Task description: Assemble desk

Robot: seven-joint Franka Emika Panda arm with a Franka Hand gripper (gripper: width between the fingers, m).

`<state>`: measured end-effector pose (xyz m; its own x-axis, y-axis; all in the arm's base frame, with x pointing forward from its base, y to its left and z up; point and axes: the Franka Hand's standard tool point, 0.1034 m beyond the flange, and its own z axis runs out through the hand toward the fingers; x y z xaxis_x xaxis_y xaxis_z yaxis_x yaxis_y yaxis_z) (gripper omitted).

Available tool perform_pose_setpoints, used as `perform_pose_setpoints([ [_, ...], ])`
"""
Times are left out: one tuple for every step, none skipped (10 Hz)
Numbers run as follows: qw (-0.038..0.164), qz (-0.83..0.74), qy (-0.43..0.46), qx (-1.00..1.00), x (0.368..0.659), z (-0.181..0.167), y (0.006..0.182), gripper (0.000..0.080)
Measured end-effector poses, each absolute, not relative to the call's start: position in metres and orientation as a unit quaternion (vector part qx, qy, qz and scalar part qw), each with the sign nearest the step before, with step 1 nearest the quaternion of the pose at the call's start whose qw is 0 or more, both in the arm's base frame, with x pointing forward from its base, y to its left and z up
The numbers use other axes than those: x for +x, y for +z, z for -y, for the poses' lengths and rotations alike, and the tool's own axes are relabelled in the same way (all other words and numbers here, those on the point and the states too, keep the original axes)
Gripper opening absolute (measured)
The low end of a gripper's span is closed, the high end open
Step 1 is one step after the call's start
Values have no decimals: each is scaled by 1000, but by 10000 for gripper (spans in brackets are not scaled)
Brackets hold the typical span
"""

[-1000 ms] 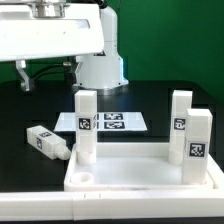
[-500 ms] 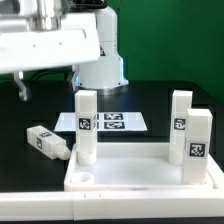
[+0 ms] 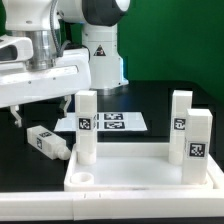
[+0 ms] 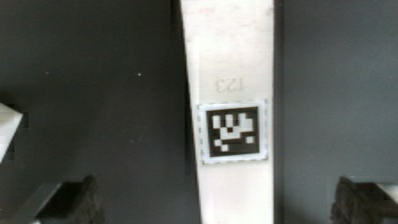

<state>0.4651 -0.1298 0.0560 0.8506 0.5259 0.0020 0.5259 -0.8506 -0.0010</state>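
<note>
**White desk, three legs up, fourth waiting**

Exterior view: white panel (image 3: 140, 170) flat on the black tabletop (image 3: 170, 100), rim up so the corner holes can take legs. Three legs standing in it: one (image 3: 87, 125) at the exterior view's left, two (image 3: 181, 118) (image 3: 197, 145) at the right. Near-left hole (image 3: 86, 178) unfilled. Fourth leg (image 3: 46, 142) lying loose on the tabletop, just left of the panel. Marker board (image 3: 110, 122) behind. Arm (image 3: 45, 70) low over that side, jaws in frame.

Wrist view: lying leg (image 4: 231, 110) centred lengthwise, tag up. Fingertips (image 4: 54, 205) dark at either side, spread wide, gripping nothing; probably lined up to straddle it for a pickup.
</note>
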Motion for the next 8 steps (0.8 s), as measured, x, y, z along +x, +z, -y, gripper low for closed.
perform_pose_setpoints([
  [0, 273, 1, -962, 464, 130, 54, 649],
  [-11, 272, 0, -962, 458, 135, 45, 649],
  [-12, 267, 13, -964, 449, 138, 30, 649],
  [-10, 266, 22, -964, 445, 134, 19, 649],
  [-6, 256, 27, -966, 443, 125, 13, 649],
  [-8, 255, 27, -967, 443, 124, 11, 649],
  [-9, 254, 27, -967, 443, 125, 11, 649],
  [-9, 254, 27, -967, 442, 125, 11, 528],
])
